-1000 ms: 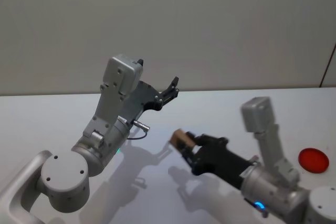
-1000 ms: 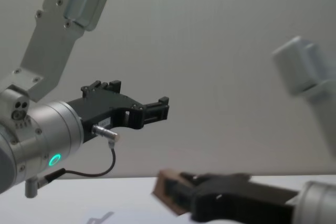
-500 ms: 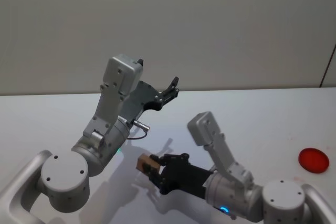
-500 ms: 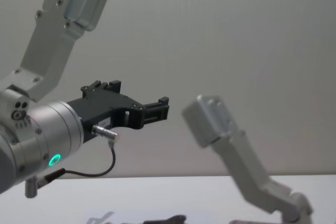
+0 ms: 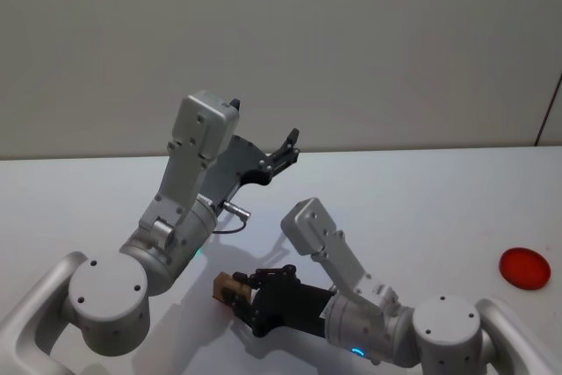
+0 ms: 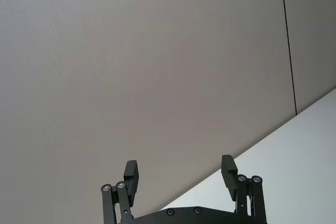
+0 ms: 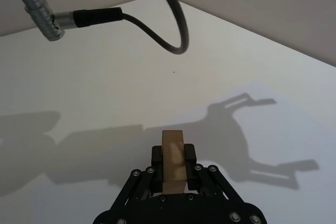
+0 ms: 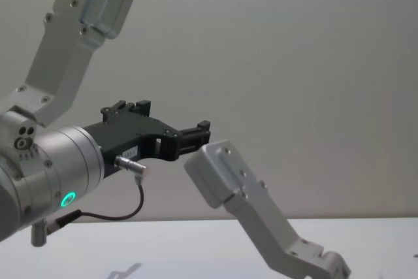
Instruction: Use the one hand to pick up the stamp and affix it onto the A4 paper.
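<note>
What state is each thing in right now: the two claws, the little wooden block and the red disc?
Right gripper: shut on the stamp, low over the white table.
Stamp: clamped in the right gripper, one end sticking out in front.
Left gripper: open, empty, raised and pointing towards the wall.
Red disc: lying flat on the table, far to the right, untouched.

Low, clamped right hand; raised, idle left hand, fingers apart.

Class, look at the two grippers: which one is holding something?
The right gripper, low over the table, is shut on the tan stamp; the raised left gripper stands open with nothing between its fingers.
</note>
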### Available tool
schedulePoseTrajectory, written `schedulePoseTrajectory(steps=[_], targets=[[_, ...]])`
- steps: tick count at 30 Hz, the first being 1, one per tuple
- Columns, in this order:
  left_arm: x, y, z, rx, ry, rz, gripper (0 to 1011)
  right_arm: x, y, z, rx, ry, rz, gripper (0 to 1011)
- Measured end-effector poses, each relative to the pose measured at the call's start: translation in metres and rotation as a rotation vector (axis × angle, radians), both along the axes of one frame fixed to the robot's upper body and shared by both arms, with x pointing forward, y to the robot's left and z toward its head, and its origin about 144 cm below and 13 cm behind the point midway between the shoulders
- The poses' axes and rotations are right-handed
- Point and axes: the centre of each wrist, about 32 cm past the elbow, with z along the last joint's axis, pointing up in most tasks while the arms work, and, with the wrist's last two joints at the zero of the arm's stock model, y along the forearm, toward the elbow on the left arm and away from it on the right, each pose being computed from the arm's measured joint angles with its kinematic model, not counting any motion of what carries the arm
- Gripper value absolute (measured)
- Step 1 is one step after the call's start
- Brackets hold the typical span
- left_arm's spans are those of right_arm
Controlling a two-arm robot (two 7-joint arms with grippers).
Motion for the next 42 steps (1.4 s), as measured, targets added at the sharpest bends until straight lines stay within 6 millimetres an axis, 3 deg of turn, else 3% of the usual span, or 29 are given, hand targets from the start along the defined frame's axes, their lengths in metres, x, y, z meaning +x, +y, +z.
schedulePoseTrajectory(steps=[14, 42], targets=[[0.0, 0.0, 0.0, 0.0, 0.0, 0.0, 1001, -0.003, 0.001, 0.003, -0.023, -0.026, 0.053, 229], [0.0, 0.0, 0.0, 0.0, 0.0, 0.0, 1001, -0.021, -0.018, 0.001, -0.025, -0.039, 0.068, 229]])
